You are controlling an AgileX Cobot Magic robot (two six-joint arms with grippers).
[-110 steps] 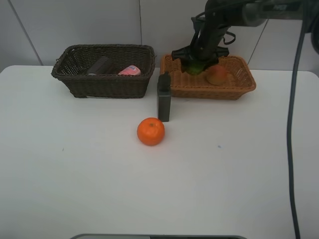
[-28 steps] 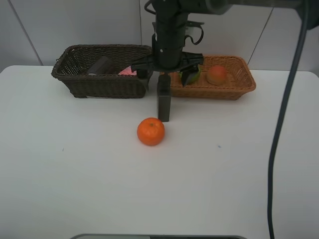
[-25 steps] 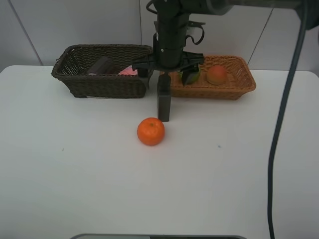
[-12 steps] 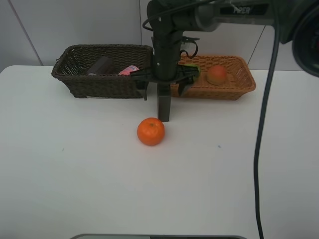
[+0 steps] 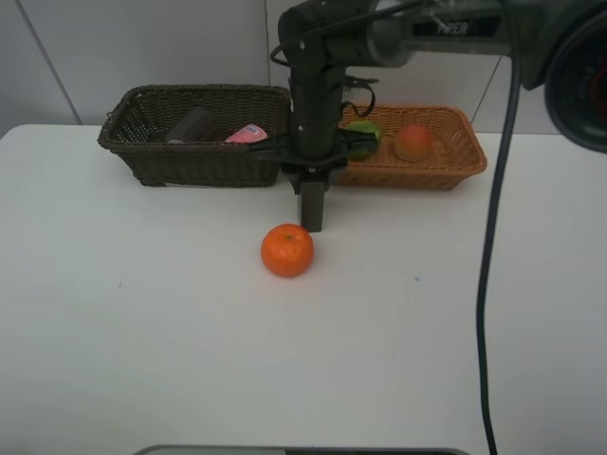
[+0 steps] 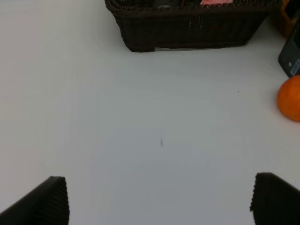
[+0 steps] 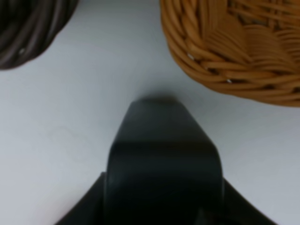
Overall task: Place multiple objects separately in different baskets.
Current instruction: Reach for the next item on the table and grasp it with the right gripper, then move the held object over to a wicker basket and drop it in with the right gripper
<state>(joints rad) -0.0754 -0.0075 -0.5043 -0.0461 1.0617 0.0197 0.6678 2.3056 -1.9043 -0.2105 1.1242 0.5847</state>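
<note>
White table (image 5: 142, 332), upright tall dark grey bottle (image 5: 311, 212)

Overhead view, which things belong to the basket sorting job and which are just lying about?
Job: grey bottle, orange, green fruit, peach, pink bottle, cup, dark basket, tan basket.
Not part of it: hanging cable, table.

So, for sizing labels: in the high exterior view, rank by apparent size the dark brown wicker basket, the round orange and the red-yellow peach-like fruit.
1. Dark brown wicker basket, largest.
2. Round orange.
3. Red-yellow peach-like fruit; it sits farther from the camera, so this last gap is unsure.
</note>
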